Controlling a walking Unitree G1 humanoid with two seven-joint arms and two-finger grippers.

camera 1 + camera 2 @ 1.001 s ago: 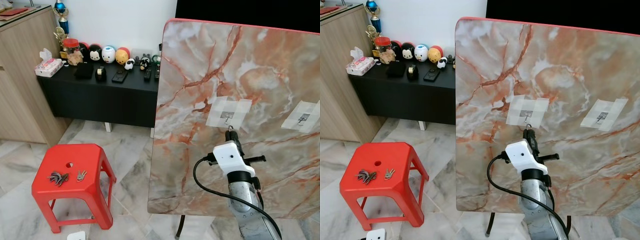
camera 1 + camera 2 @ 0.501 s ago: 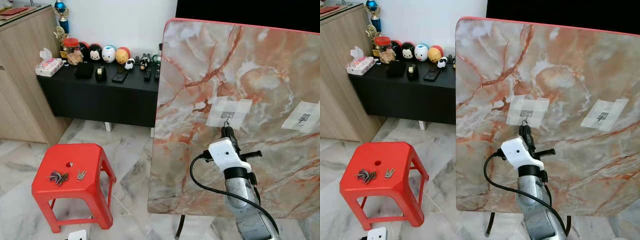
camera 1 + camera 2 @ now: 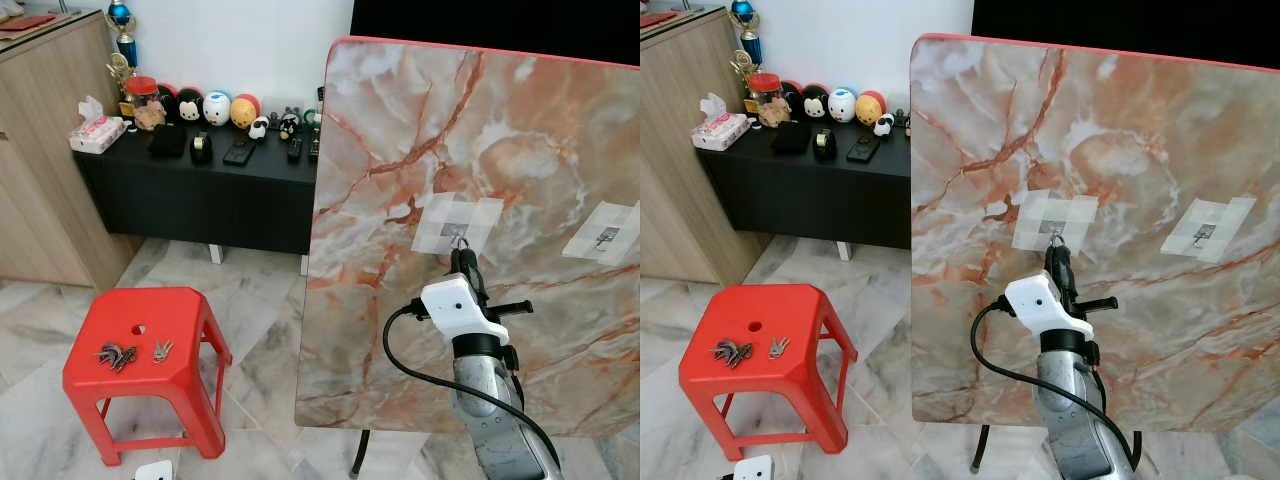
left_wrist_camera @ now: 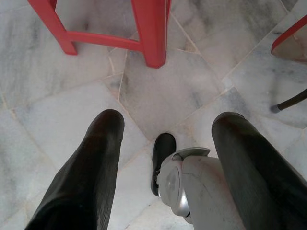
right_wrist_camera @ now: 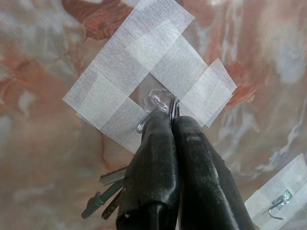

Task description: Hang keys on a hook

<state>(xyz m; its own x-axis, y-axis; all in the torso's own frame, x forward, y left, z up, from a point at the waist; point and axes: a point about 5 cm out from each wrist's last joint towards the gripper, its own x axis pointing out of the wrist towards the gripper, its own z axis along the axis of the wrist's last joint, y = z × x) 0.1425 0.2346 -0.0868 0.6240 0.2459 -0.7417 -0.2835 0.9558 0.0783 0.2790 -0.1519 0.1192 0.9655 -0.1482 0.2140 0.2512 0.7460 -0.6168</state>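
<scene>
Hooks: two, each taped to the upright marble board [image 3: 520, 130] with white tape; the nearer hook [image 5: 152, 106] is clear plastic, the second hook [image 5: 277, 205] is off to the side.
Keys in hand: one bunch [image 5: 108, 191], dark metal, about three blades hanging from a thin ring [image 5: 172, 106]; the ring is right at the nearer hook, touching it or just beside.
Right gripper [image 5: 171, 120]: raised to the board, fingers pressed together on the ring.
Left gripper [image 4: 168, 129]: hanging low over the marble floor [image 4: 57, 120], fingers spread wide, nothing between them.
Spare keys: two lots on the red stool [image 3: 190, 345], a darker bunch [image 3: 116, 354] and a small silver set [image 3: 162, 350].
</scene>
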